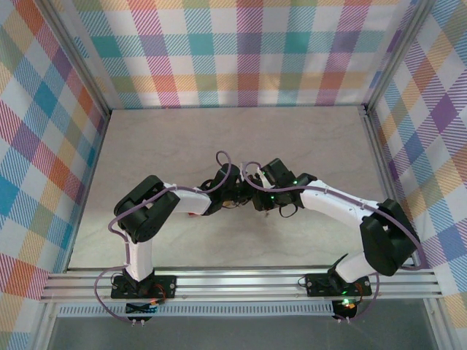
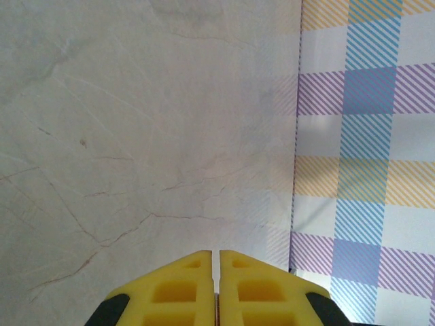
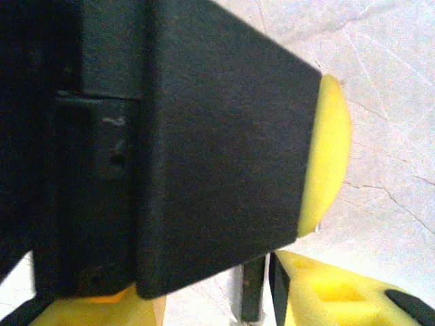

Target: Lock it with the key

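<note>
Table beneath closed left jaws.

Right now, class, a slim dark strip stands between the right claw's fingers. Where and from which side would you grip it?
Probably the short stretch of the slim dark strip showing below the black block, pinched across its narrow width. Come from below in the right wrist view, where the right claw straddles it; the block covers everything above. What it is cannot be told.
</note>
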You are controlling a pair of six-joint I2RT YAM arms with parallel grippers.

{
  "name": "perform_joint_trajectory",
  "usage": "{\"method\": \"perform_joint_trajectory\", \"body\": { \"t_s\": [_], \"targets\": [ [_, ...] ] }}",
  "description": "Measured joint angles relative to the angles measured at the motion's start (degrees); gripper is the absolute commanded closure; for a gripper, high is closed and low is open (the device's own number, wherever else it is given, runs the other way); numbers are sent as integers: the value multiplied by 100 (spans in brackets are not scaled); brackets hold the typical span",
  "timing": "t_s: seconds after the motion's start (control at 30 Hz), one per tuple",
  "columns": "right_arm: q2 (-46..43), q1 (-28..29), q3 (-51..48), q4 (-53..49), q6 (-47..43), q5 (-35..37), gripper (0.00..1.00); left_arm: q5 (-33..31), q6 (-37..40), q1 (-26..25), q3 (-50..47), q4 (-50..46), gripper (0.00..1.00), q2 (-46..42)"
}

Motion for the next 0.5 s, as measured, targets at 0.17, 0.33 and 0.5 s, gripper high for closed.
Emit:
{"method": "perform_joint_trajectory", "body": {
  "t_s": [0.17, 0.33, 0.5],
  "targets": [
    [-223, 0, -31, 39, -2, 22, 49, 7, -15, 26, -52, 52, 100, 0],
    [-444, 0, -162, 114, 4, 127, 40, 4, -17, 76, -105, 76, 100, 0],
    [-984, -103, -479, 291, 70, 234, 29, 2, -26, 155, -243, 101, 100, -11]
  ]
}}
